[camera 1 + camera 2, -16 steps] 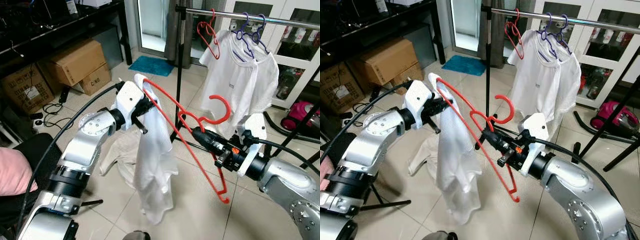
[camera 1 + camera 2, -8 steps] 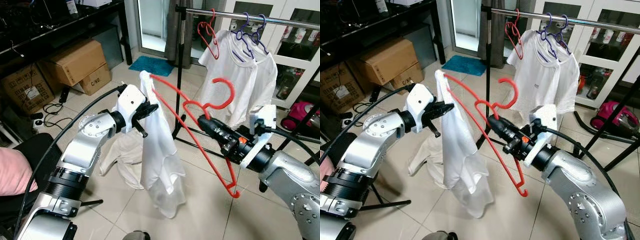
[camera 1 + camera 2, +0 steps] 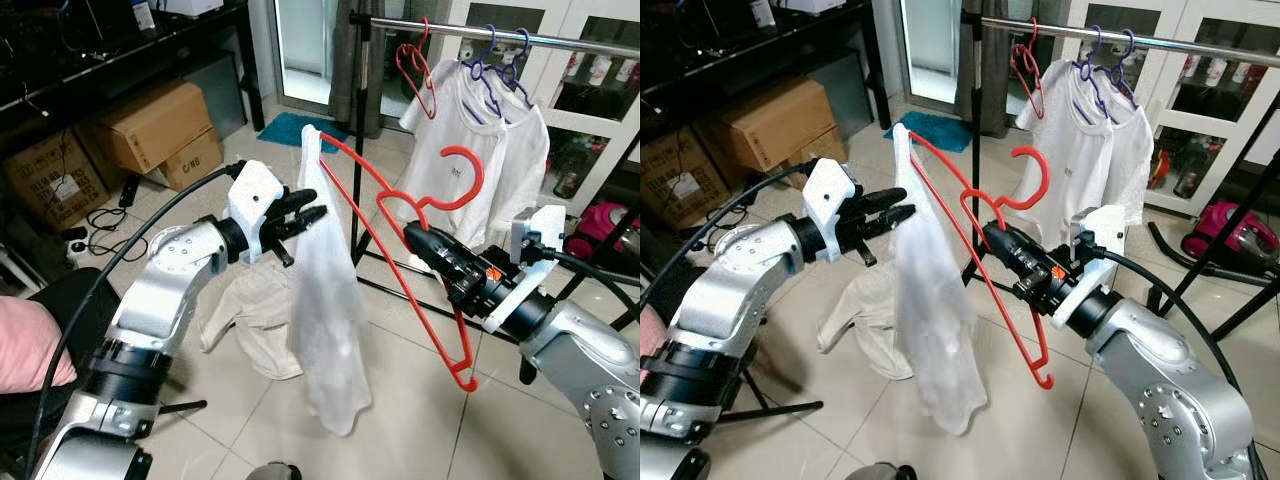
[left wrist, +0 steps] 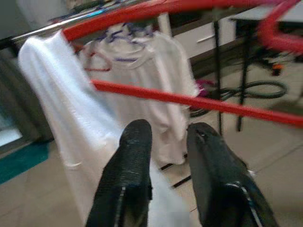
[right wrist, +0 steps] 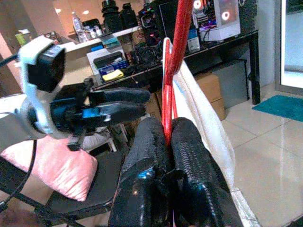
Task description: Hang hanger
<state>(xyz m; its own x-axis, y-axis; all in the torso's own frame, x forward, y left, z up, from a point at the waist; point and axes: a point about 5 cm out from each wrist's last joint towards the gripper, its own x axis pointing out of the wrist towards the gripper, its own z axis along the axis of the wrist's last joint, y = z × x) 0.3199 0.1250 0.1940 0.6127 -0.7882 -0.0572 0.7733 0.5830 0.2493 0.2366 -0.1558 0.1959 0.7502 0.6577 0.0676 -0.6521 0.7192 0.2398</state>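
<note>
Red hanger (image 3: 400, 250) pinched at its neck, just below the hook, between the pressed-together fingers of the right gripper (image 3: 415, 238); seen from the right wrist view as a red bar clamped between the two black fingers (image 5: 149, 146). Held up in mid-air in front of the clothes rail (image 3: 500, 35), hook uppermost and not on the rail, well apart from it. White shirt (image 3: 325, 300) draped over the hanger's far shoulder, hanging down limp toward the tiled floor (image 3: 400, 420).

Left gripper (image 3: 312, 212) just beside the shirt's upper part, fingers spread a little, holding nothing; in the left wrist view the two fingertips (image 4: 137, 137) apart, with the red bar and white cloth beyond them.

Between robot and rail: the black upright of the rail stand (image 3: 357, 150), right behind the hanger. On the rail: an empty red hanger (image 3: 418, 75) and two white T-shirts on purple hangers (image 3: 500, 65). On the floor under the left arm, a crumpled beige cloth (image 3: 250, 320). To the left, cardboard boxes (image 3: 150, 125), closed, under a dark desk. Teal mat (image 3: 300, 130) by the door. Pink cushion (image 3: 30, 355) at the left edge. Pink vacuum cleaner (image 3: 600, 225) at far right.
</note>
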